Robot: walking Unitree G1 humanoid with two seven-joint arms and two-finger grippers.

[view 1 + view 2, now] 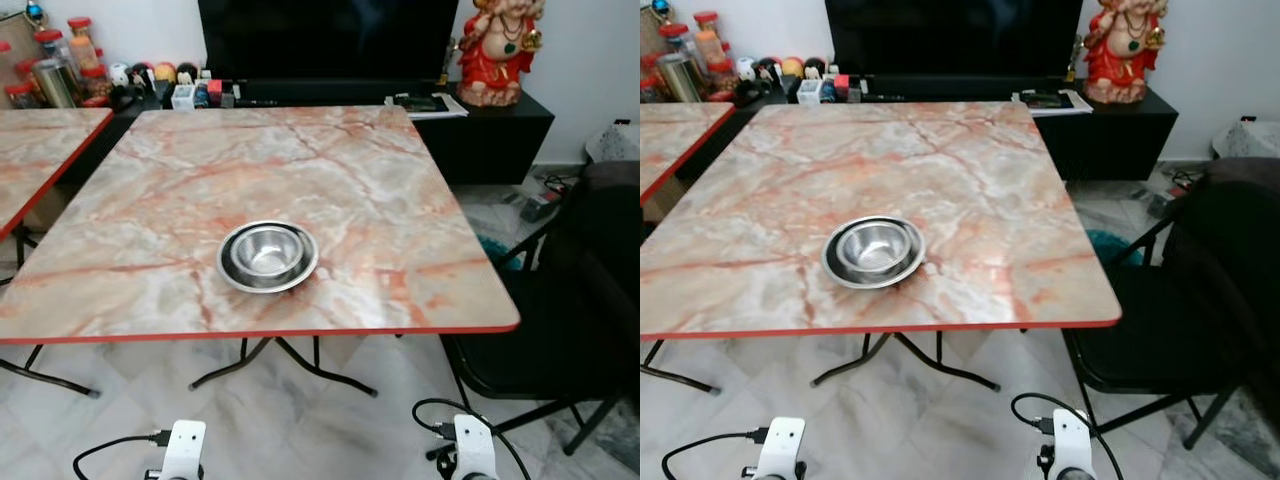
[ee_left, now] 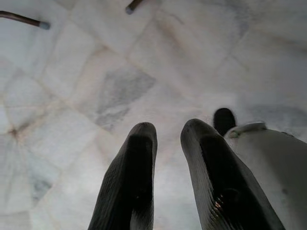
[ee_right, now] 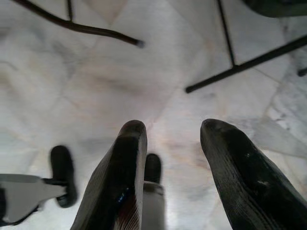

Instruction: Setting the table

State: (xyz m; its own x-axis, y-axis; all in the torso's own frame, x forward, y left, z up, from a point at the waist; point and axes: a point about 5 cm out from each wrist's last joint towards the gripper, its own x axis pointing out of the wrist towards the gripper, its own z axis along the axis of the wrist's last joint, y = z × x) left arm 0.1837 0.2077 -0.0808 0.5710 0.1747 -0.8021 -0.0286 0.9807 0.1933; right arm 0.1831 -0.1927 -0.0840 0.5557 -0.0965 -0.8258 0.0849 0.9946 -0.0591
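A steel bowl [image 1: 268, 250] sits inside a steel plate [image 1: 228, 270] near the front middle of the marble-patterned table [image 1: 330, 170]. Both arms hang low in front of the table's red front edge, with the left wrist [image 1: 183, 450] and the right wrist [image 1: 472, 448] at the bottom of the eye views. In the left wrist view my left gripper [image 2: 168, 132] points down at the tiled floor, open with a narrow gap and nothing in it. My right gripper [image 3: 175, 127] also points at the floor, open wider and holding nothing.
A second marble table [image 1: 40, 150] stands at the left. A black folding chair [image 1: 560, 320] is close to the table's right side. Behind are a black cabinet with a TV [image 1: 320, 40], a red statue [image 1: 498, 50] and several jars [image 1: 60, 60]. Table legs [image 1: 300, 365] cross the floor.
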